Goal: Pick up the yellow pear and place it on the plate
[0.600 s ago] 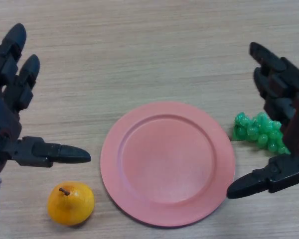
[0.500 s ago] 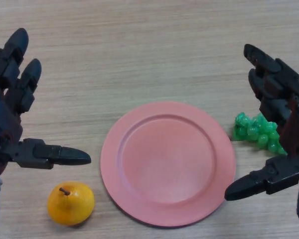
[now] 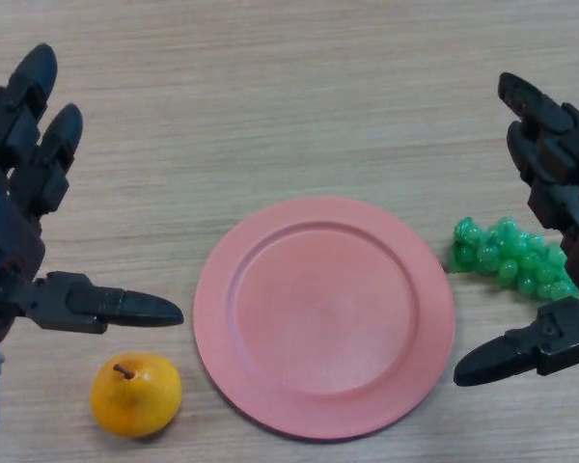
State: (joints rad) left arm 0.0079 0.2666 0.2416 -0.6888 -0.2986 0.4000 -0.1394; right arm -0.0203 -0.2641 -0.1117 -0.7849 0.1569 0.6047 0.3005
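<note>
The wooden desk (image 3: 289,96) holds a pink plate (image 3: 323,316) in the middle. The yellow pear (image 3: 136,394) sits near the front, just left of the plate. The left robot hand (image 3: 24,231) hovers above it, spread wide, holding nothing. The right robot hand (image 3: 555,222) is spread too, over green grapes (image 3: 507,256). Nothing is picked up yet. Next, the left one should drop down and close around the pear.

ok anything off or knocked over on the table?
Nothing stands out. The yellow pear sits upright beside the empty pink plate, green grapes lie intact on its other side, and left hand and right hand are open.
</note>
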